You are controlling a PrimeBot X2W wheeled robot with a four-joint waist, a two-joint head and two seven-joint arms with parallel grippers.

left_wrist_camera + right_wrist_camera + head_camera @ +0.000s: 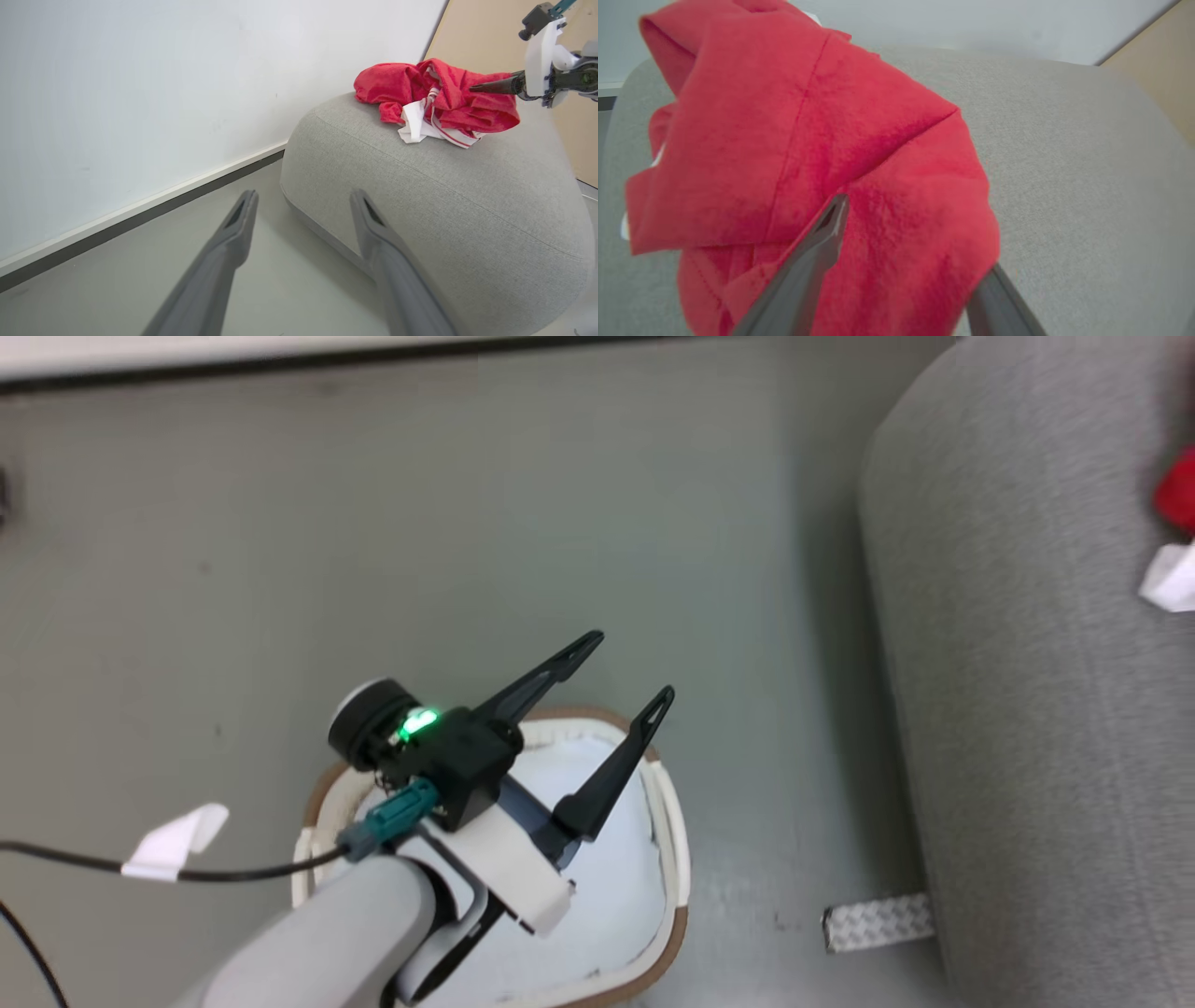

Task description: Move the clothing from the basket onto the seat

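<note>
Left gripper (633,664) spread wide, holding nothing, above the basket (677,859); pale cloth (607,896) lies under it, and a black cable (233,873) trails beside it on the grey floor (560,523). Right gripper (915,233) is wide apart, astride the clothing (439,98) heaped on the sofa (420,196) by a white wall (140,93). The heap's long side runs away from its fingertips, striped trim toward the sofa's edge.

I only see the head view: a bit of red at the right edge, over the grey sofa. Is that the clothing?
Observer: Yes. The left wrist view shows the red clothing lying bunched on top of the seat.
Operator: Is the robot holding it?
Observer: The right gripper is at it, jaws apart, red fabric between them.
Operator: And the white scrap beside the red?
Observer: That is the garment's white trim, with thin red stripes.
</note>
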